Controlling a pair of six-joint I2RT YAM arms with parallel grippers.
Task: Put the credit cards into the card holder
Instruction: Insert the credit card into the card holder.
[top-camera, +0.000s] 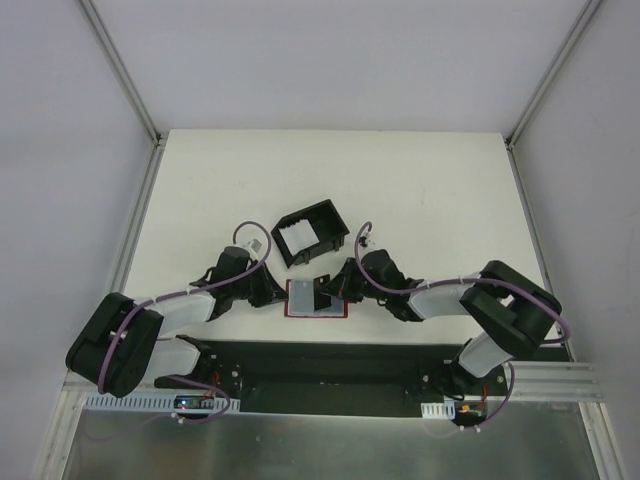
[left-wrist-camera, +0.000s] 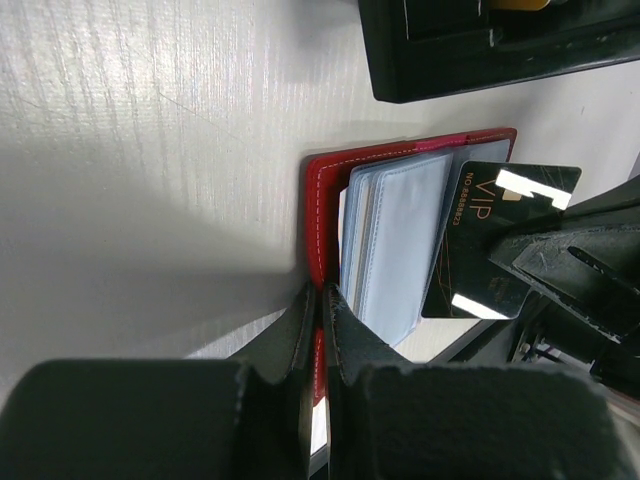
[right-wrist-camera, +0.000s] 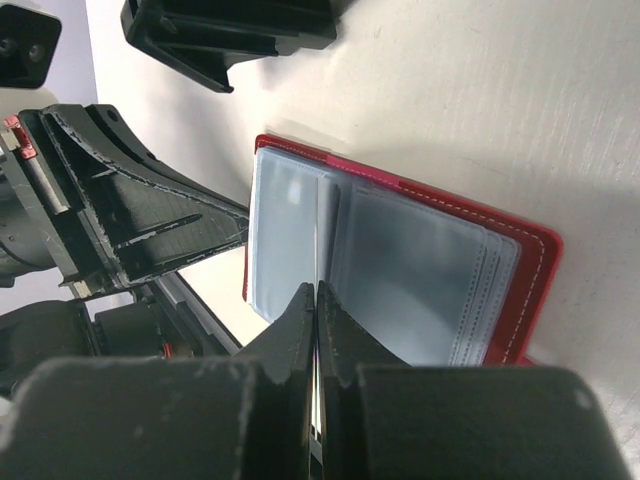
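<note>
- Pinching card holder (left-wrist-camera: 318, 200) red edge tight between left gripper (left-wrist-camera: 320, 296) jaws.
- Clamping dark credit card (left-wrist-camera: 465, 245) in right gripper (right-wrist-camera: 317, 292) jaws, tip ahead against holder's clear sleeves (right-wrist-camera: 420, 285).

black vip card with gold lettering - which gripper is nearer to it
Right. The right gripper pinches the black VIP card by its edge, at the pale pockets of the open red wallet. The left gripper is clear of the card, clamped on the wallet's red cover edge.

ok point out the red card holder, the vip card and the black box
card holder (left-wrist-camera: 318, 210), left wrist view, its red cover edge
vip card (left-wrist-camera: 465, 250), left wrist view, its dark face
black box (top-camera: 330, 222), top external view, its black wall
</note>
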